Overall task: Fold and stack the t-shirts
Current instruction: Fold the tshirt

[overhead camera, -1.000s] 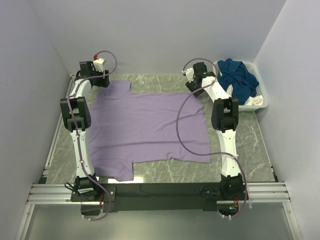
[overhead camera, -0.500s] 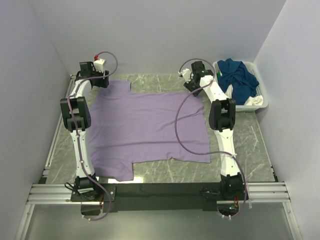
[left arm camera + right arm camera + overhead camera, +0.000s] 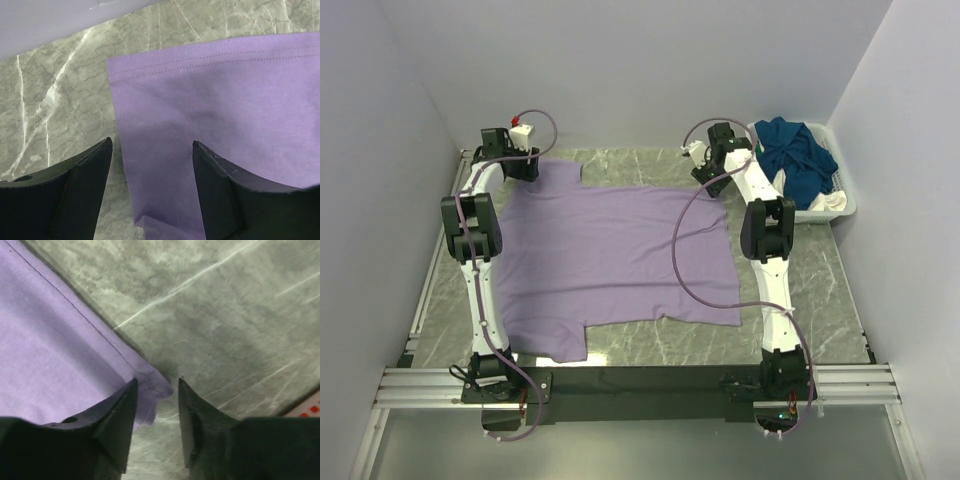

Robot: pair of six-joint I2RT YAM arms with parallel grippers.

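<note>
Since a second ago the right arm has edged outward, bringing the right fingers (image 3: 116,422) to the far right hem corner of the lilac t-shirt (image 3: 620,255), which lies spread flat on the desk (image 3: 820,290). They stand fairly narrow but unclosed, the corner between them. The left fingers (image 3: 75,192) gape wide astride the far sleeve's edge. Both should probably press down and pinch behind the stitching. The back wall (image 3: 620,80) is close and the basket (image 3: 848,205) sits just right, so the open room lies nearward.

A grey-green marbled table (image 3: 825,290) is lying between pale walls (image 3: 650,70). A white plastic basket (image 3: 850,205) is sitting at its far right corner, and a silver aluminium rail (image 3: 420,385) is running along the near edge.
</note>
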